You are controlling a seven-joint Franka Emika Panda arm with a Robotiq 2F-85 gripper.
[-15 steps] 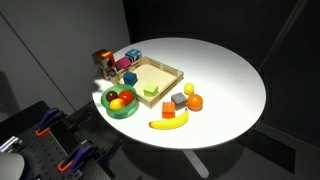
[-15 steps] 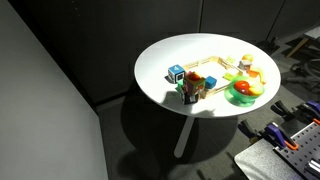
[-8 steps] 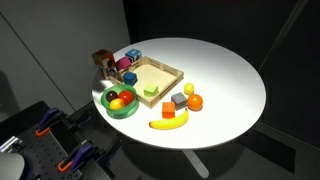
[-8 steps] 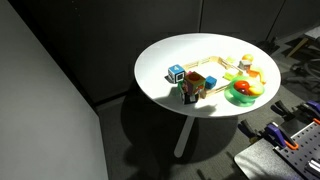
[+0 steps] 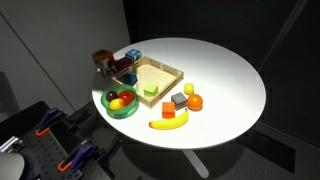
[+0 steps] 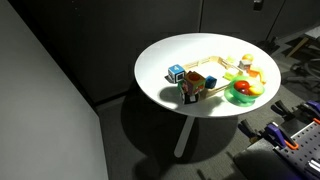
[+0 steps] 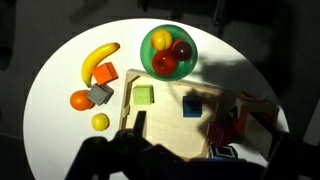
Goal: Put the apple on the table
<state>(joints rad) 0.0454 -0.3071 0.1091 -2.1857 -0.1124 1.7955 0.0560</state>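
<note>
The red apple (image 7: pixel 166 64) lies in a green bowl (image 7: pixel 149 60) with a darker red fruit and a yellow one. The bowl stands near the edge of the round white table (image 7: pixel 55 115), which shows in both exterior views (image 5: pixel 225 70) (image 6: pixel 185 55). The bowl also shows there (image 5: pixel 106 110) (image 6: pixel 236 99), with the apple a small red spot in an exterior view (image 5: pixel 116 103). My gripper (image 7: pixel 178 128) appears in the wrist view, as a dark silhouette high above the wooden tray. Its fingers are spread apart and hold nothing.
A wooden tray (image 7: pixel 165 135) (image 5: pixel 160 70) holds a green block and a blue block. A banana (image 7: pixel 98 60), an orange (image 7: pixel 80 100), a grey block and a small lemon (image 7: pixel 100 122) lie beside it. Coloured blocks (image 7: pixel 245 120) (image 6: pixel 190 88) are stacked at the rim.
</note>
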